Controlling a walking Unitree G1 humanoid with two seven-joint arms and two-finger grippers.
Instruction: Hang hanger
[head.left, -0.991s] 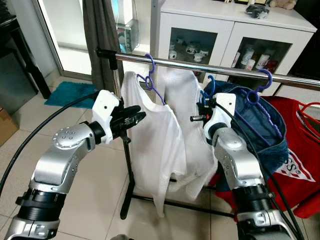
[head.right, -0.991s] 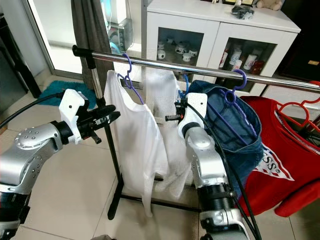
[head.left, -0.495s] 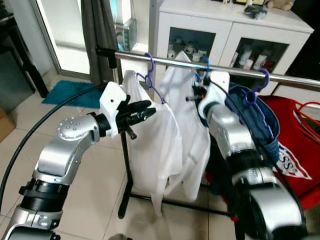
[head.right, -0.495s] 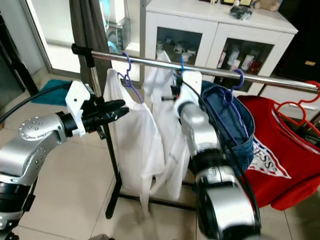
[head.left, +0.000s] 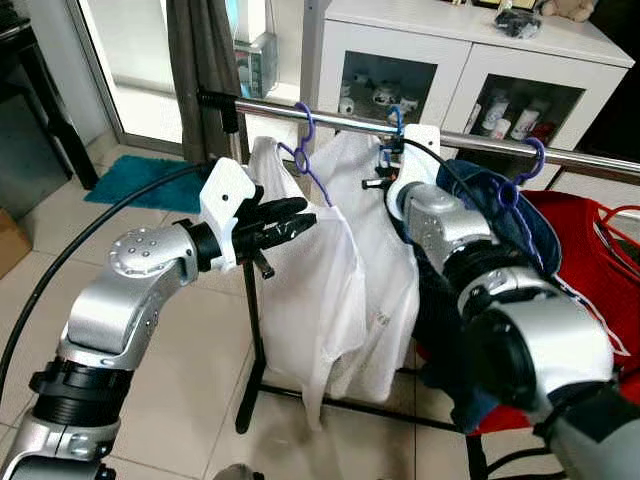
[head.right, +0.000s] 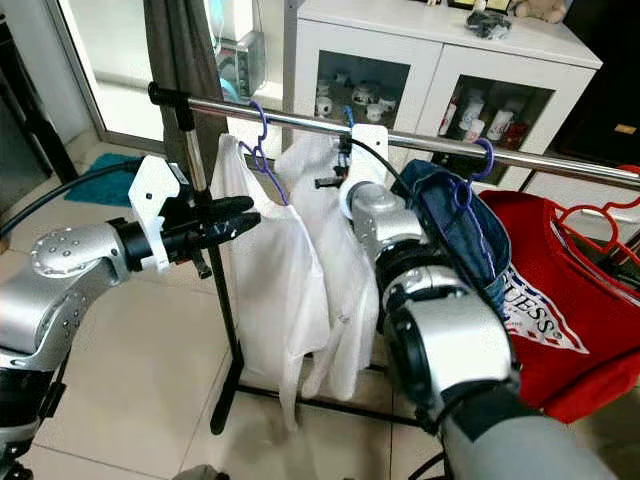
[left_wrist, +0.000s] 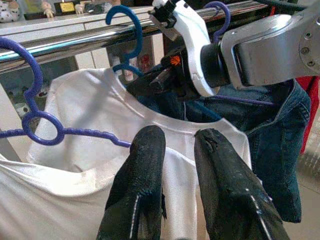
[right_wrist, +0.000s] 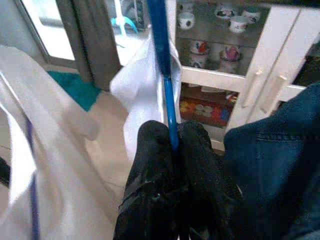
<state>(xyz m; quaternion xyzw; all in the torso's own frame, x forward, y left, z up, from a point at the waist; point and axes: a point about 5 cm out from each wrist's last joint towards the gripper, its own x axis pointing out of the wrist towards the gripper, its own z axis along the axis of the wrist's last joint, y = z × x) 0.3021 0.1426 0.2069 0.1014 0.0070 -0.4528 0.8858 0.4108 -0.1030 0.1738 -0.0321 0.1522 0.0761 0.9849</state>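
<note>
Right wrist view: right claw (right_wrist: 172, 150) clenched on blue plastic hanger (right_wrist: 167, 95), hook raised to chrome rail (head.left: 340, 117) for hanging; left claw (left_wrist: 175, 165) released, empty in front of white shirt (head.left: 375, 250).

Just beside the right gripper (right_wrist: 171, 135), on its outer side, a blue denim garment (head.left: 480, 200) is hanging from a purple hanger (head.left: 528, 160), and a red T-shirt (head.right: 580, 290) with white lettering is hanging farther out that way. Behind that gripper a white cabinet (head.left: 450, 60) is standing, showing mugs (head.left: 385, 97) through its glass doors. Beyond the left gripper (head.left: 300, 215) a grey curtain (head.left: 200, 60) is hanging, and a teal mat (head.left: 125, 180) is lying on the tiled floor (head.left: 190, 400).
</note>
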